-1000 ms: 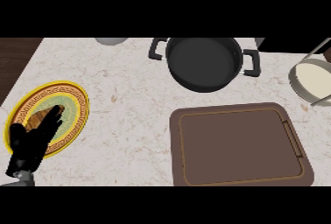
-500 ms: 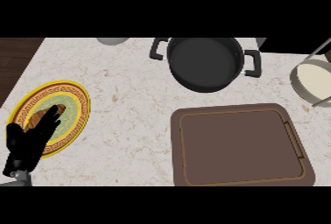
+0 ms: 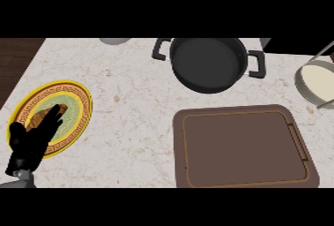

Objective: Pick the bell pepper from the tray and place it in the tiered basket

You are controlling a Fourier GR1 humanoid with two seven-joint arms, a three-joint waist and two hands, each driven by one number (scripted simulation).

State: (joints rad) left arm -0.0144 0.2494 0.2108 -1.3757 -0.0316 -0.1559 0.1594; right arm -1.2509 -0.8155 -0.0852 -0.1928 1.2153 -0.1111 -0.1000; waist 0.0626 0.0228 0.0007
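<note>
Nothing has shifted since the earlier frames: the marbled tabletop (image 3: 130,110) carries a brown tray (image 3: 244,148), bare of any bell pepper; above the tray sits a black pot (image 3: 209,64), the tiered basket (image 3: 318,81) up-right, and far left a yellow plate (image 3: 72,101) under the left hand (image 3: 32,139), fingers straight

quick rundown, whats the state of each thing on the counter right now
tray: flat on the counter, nothing on it, no bell pepper in view
black pot: upright, no lid, nothing inside
yellow plate: flat on the counter, partly covered by the left hand
left hand: open, fingers straight, lying over the plate
tiered basket: only partly in view at the right edge, visible tier holds nothing
right hand: not in view
</note>
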